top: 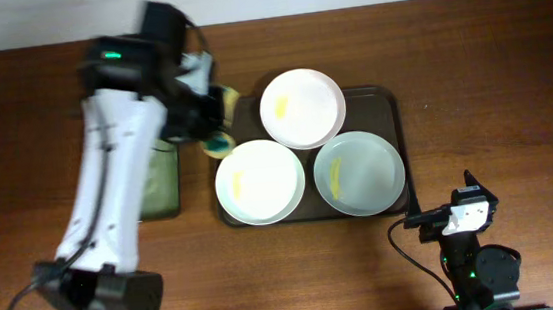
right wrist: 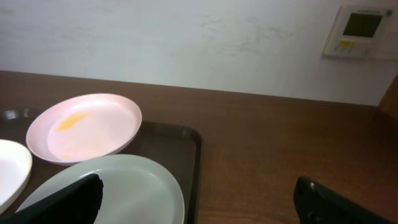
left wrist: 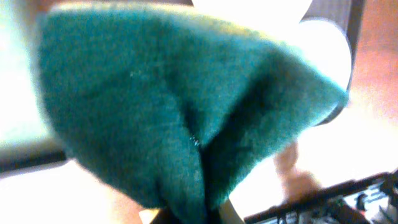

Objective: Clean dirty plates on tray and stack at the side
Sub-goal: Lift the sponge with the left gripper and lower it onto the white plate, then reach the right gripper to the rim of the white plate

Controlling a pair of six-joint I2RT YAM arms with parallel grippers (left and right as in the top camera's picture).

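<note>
Three round plates lie on the dark brown tray (top: pixel 391 115): a white one at the back (top: pixel 302 108), a white one at front left (top: pixel 259 181), and a bluish-grey one at front right (top: pixel 359 173). Each has a yellowish smear. My left gripper (top: pixel 212 125) is at the tray's left edge, shut on a green and yellow sponge (top: pixel 218 143), which fills the left wrist view (left wrist: pixel 174 106). My right gripper (top: pixel 465 191) is open and empty, over the table right of the tray. The right wrist view shows the bluish plate (right wrist: pixel 130 186), the back plate (right wrist: pixel 84 127) and the tray (right wrist: pixel 186 149).
A smaller black tray with a greenish inside (top: pixel 158 180) lies left of the brown tray, partly under my left arm. A wall runs along the table's far edge, with a wall panel (right wrist: pixel 360 31) in the right wrist view.
</note>
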